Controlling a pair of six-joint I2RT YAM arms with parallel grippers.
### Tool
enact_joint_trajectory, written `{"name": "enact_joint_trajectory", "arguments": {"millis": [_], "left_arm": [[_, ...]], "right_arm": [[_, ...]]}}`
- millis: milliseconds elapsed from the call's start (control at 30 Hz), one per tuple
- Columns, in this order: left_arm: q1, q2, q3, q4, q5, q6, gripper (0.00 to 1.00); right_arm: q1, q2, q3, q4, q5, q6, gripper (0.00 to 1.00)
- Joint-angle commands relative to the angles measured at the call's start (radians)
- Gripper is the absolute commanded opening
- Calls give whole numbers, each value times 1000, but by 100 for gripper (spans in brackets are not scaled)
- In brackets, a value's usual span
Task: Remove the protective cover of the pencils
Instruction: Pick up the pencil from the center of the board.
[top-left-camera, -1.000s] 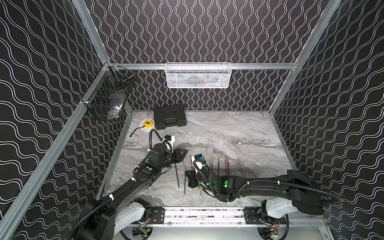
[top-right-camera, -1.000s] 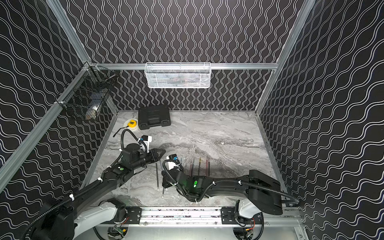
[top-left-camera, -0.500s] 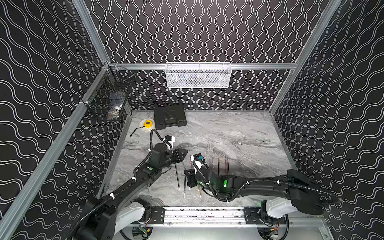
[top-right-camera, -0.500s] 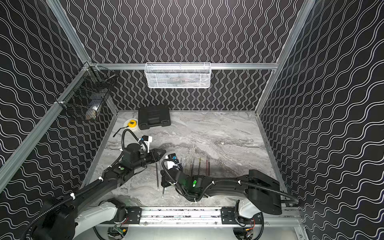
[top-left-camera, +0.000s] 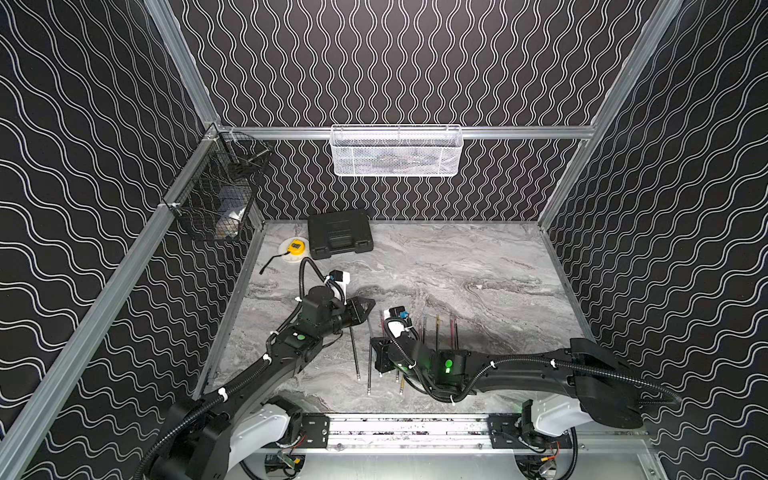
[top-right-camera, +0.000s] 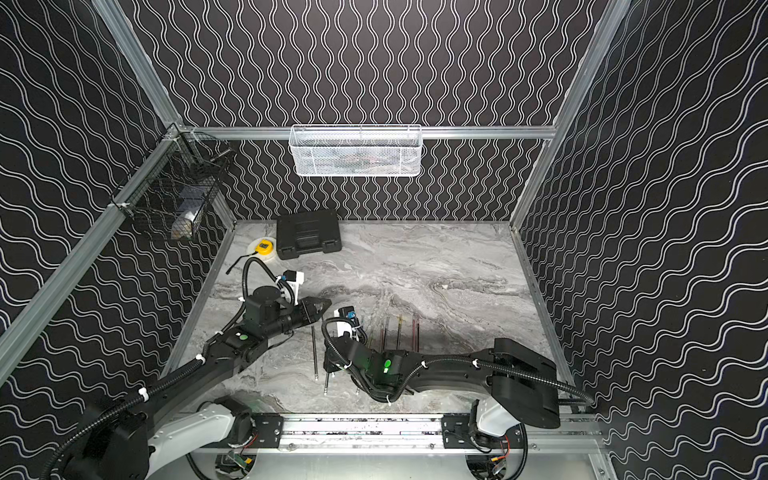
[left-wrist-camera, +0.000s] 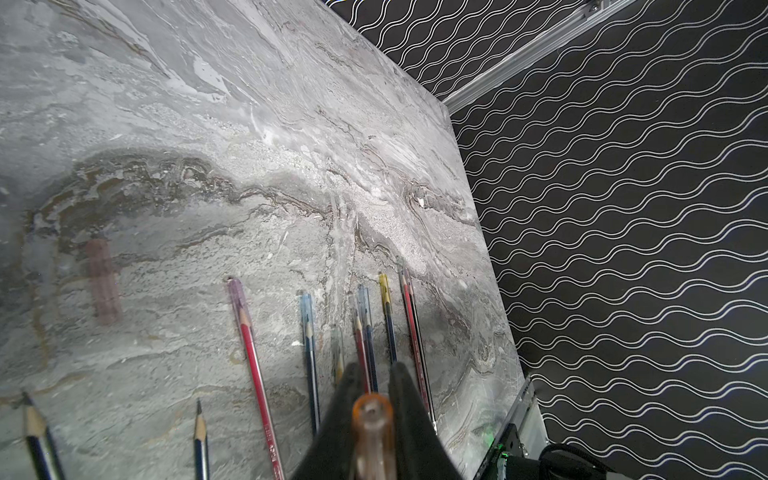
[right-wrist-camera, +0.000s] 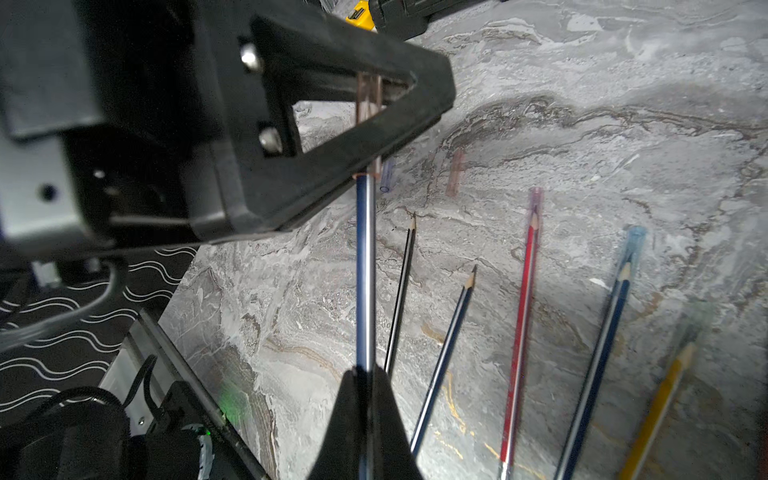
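Translucent, perhaps plastic tubular cap (right-wrist-camera: 369, 99) sheathes slim glossy blue pencil (right-wrist-camera: 365, 270)

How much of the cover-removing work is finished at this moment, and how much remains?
Done: two bare pencils lie near two loose caps. In hand: the right gripper holds a blue pencil while the left gripper is shut on its orange cap. Left: several capped pencils, among them red, blue and yellow.
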Motion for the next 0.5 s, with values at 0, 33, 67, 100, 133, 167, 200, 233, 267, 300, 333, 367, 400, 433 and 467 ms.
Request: {"name": "enact_joint_trajectory", "arguments": {"millis": [0,33,67,100,133,167,200,233,267,300,333,367,400,433,467], "left_arm": [[1,-5,11,-8,-9,6,14],[0,-4,14,-11,-10,9,13],[1,-2,16,-12,-10,9,12],[1,0,18,-15,-9,9,11],[0,2,22,-16,-9,9,10],[0,5,22,-16,-9,12,10],[0,8,24,-16,-9,11,9],[0,11,24,-16,-7,12,9],[0,12,25,-14,-7,11,9],[0,15,26,-12,-7,11,8],[1,18,26,-12,-7,11,8],[0,19,28,-14,-7,11,7],[0,20,28,-14,-7,9,7],[0,20,28,-14,-7,9,7],[0,20,28,-11,-6,8,7]], "right_arm": [[-1,1,10,-1,20,-9,0],[-2,1,10,1,20,-12,0],[-1,1,13,2,18,-15,0],[-2,2,15,0,18,-15,0],[-3,3,16,-1,18,-18,0],[-3,5,16,1,17,-19,0],[-3,5,17,3,14,-21,0],[-2,6,18,4,14,-23,0],[-4,7,18,4,14,-24,0],[-4,7,20,5,12,-24,0],[-5,8,20,4,11,-26,0],[-5,8,20,4,9,-27,0],[-5,9,20,3,9,-29,0],[-5,8,21,5,8,-28,9],[-5,8,17,10,7,-30,20]]}}
